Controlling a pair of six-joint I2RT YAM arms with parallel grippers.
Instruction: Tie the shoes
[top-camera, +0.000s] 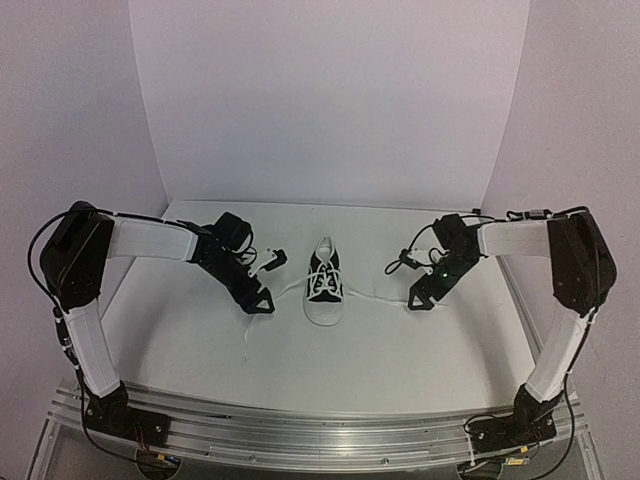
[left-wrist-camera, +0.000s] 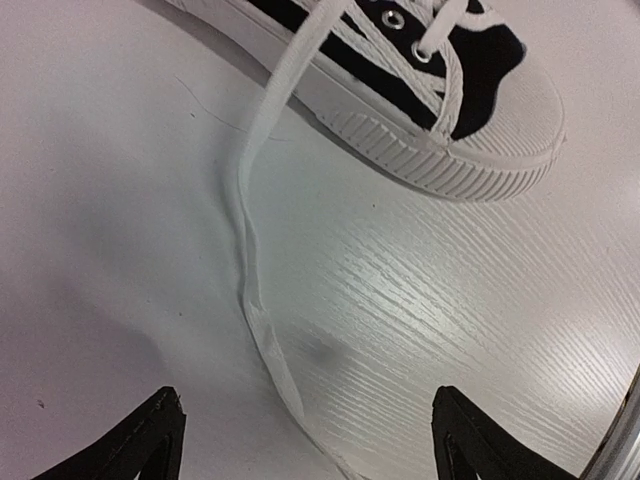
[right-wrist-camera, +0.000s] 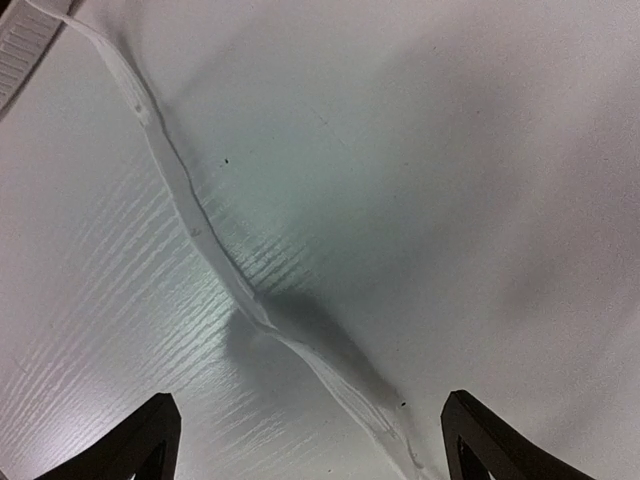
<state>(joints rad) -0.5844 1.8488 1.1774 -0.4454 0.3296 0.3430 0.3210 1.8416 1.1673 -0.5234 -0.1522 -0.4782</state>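
1. As seen from the top camera, places the black sneaker (top-camera: 325, 288) at frame centre, upright on its sole on the white table (top-camera: 400, 350), white toe cap toward the bottom edge, heel toward the top.
2. Shows the left lace (top-camera: 283, 289) trailing from the shoe toward lower left and the right lace (top-camera: 375, 298) trailing toward the right, both loose and flat on the table.
3. Puts the left gripper (top-camera: 260, 305) just left of the shoe, above the left lace and apart from the canvas; fingers spread wide, holding nothing.
4. Puts the right gripper (top-camera: 420, 302) to the right of the shoe, over the right lace; fingers likewise spread wide, empty.
5. From the left wrist, catches the toe at upper right and the lace winding from top centre down to the bottom edge, between the dark fingertips (left-wrist-camera: 150, 440), clear of both.
6. From the right wrist, catches a sliver of ribbed sole (right-wrist-camera: 25, 50) in the upper left corner and the lace slanting down to bottom centre, lying between the two black tips.
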